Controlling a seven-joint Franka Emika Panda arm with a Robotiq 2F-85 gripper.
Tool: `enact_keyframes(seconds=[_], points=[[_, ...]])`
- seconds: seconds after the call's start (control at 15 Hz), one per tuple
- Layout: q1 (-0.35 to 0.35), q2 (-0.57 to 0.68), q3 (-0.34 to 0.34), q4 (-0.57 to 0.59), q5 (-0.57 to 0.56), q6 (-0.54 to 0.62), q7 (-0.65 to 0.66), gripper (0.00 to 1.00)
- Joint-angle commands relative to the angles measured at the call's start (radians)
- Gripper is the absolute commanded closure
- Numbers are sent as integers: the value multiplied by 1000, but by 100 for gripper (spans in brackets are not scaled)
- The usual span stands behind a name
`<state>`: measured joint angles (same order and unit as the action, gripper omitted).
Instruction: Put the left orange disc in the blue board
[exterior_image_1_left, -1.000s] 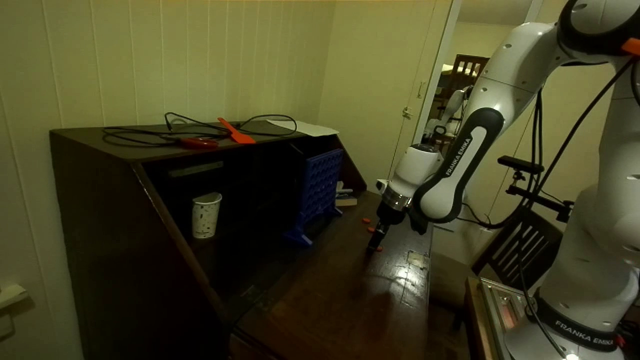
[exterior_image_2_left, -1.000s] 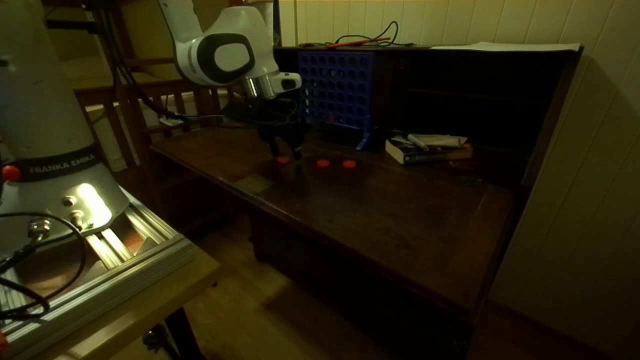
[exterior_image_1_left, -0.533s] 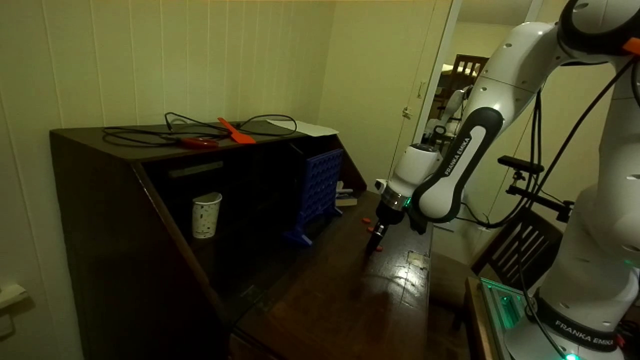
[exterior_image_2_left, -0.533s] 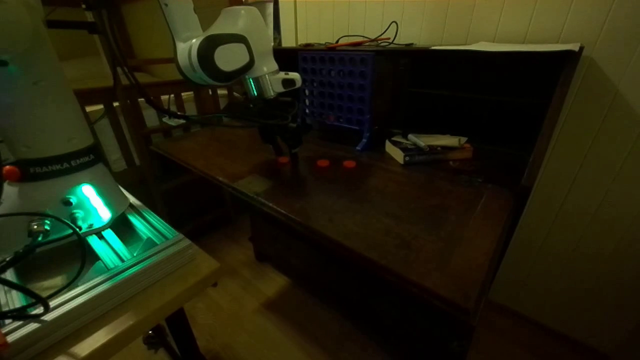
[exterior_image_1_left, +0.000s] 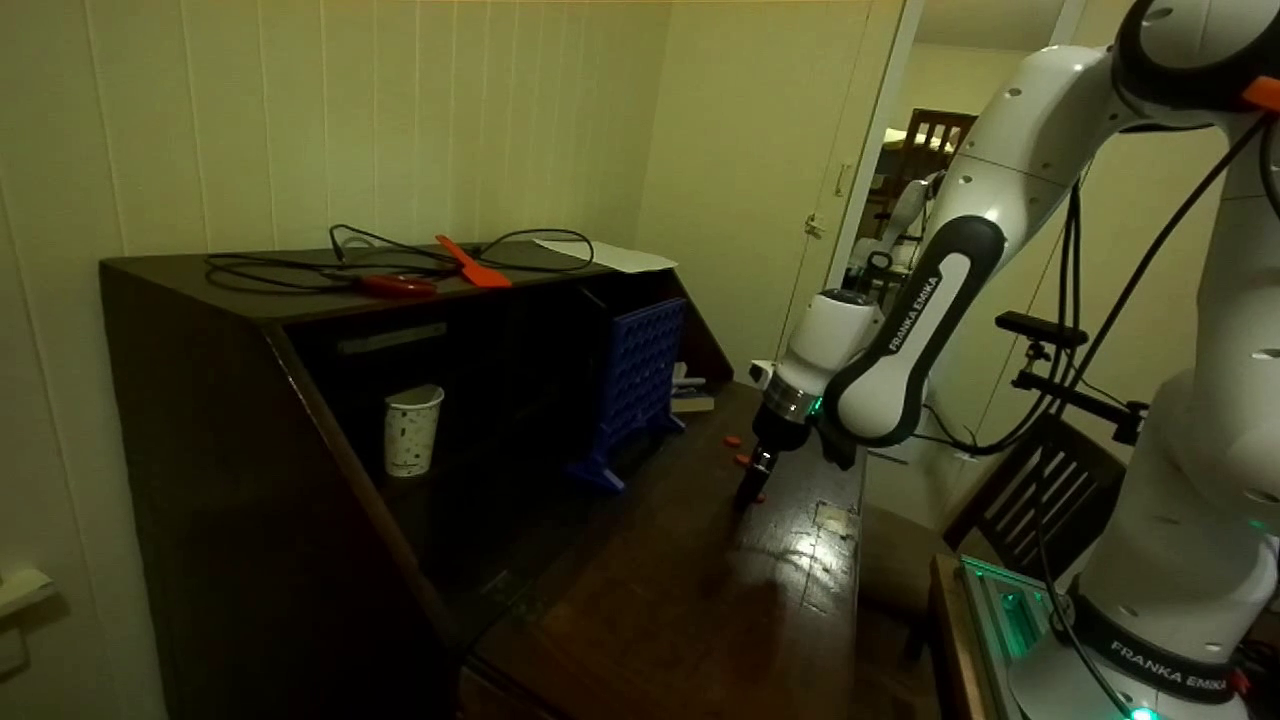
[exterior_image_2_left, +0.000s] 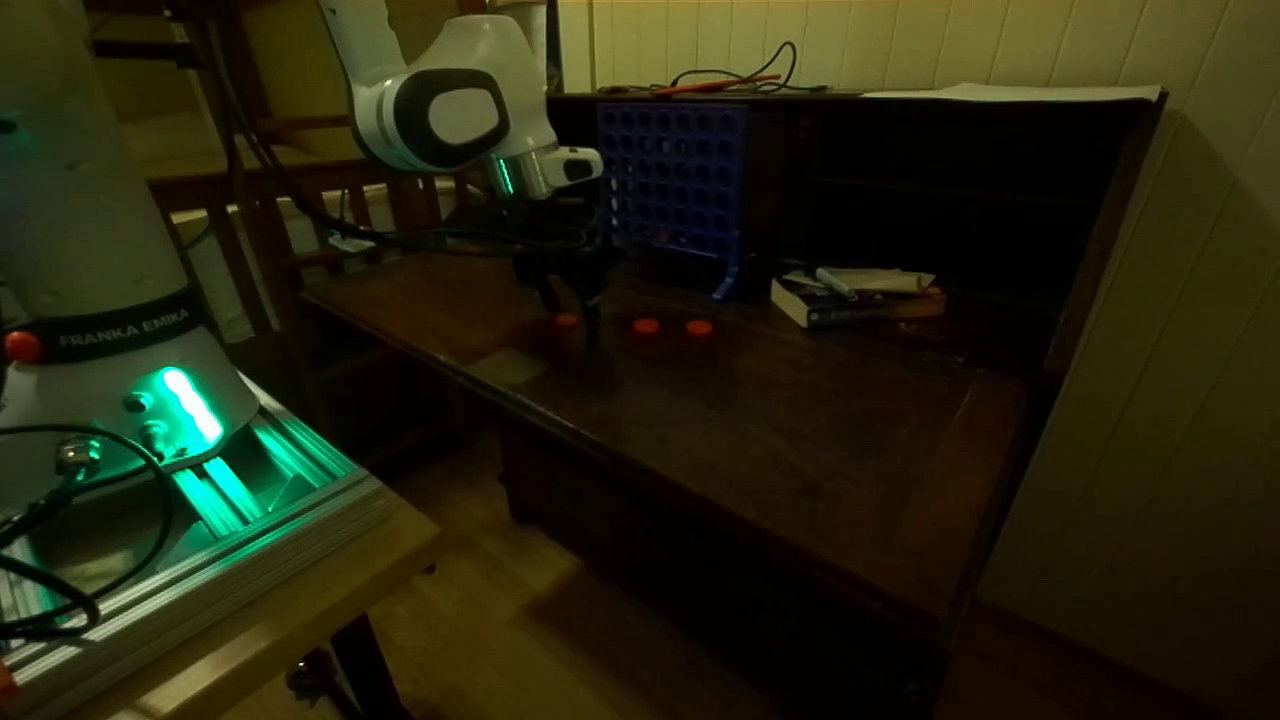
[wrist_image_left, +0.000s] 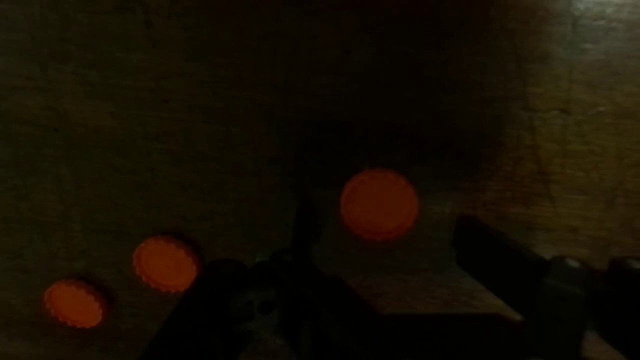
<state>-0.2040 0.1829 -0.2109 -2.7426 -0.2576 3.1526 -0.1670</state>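
Note:
The left orange disc (exterior_image_2_left: 566, 320) lies flat on the desk under my gripper (exterior_image_2_left: 572, 312) in an exterior view; it also shows in an exterior view (exterior_image_1_left: 760, 498), partly behind the fingers. In the wrist view this disc (wrist_image_left: 379, 205) sits between the two spread, dark fingers of my gripper (wrist_image_left: 383, 229), with a gap on each side. My gripper is open and holds nothing. The fingertips are low, close to the desk. The blue board (exterior_image_1_left: 642, 370) stands upright with rows of round slots; it shows in both exterior views (exterior_image_2_left: 672, 180). A reddish spot shows in a low slot.
Two more orange discs, a middle one (exterior_image_2_left: 646, 326) and a right one (exterior_image_2_left: 699, 328), lie on the brown desk (exterior_image_2_left: 780, 430). A book with papers (exterior_image_2_left: 860, 305) lies right of the board. A patterned cup (exterior_image_1_left: 412, 430) stands in the cabinet (exterior_image_1_left: 200, 400).
The robot's lights have turned from white to green. My gripper has shifted only slightly beside the left disc. The discs and board look the same.

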Motion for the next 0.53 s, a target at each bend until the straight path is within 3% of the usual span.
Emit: enact_keyframes(seconds=[0.0,0.13,0.2,0.33,0.4,0.47], points=[[-6,-1,-14,-2,13,-28,-48,45],[-2,-14,-36,-12,4,-34,-63,48],[-3,-14,-37,-10,3,-41,-68,41],[-1,-19,-44,-11,-1,-57,-76,39],[-3,-21,-42,-10,-1,-66,-80,29],[-2,-24,-44,-11,-2,-74,-84,33]])
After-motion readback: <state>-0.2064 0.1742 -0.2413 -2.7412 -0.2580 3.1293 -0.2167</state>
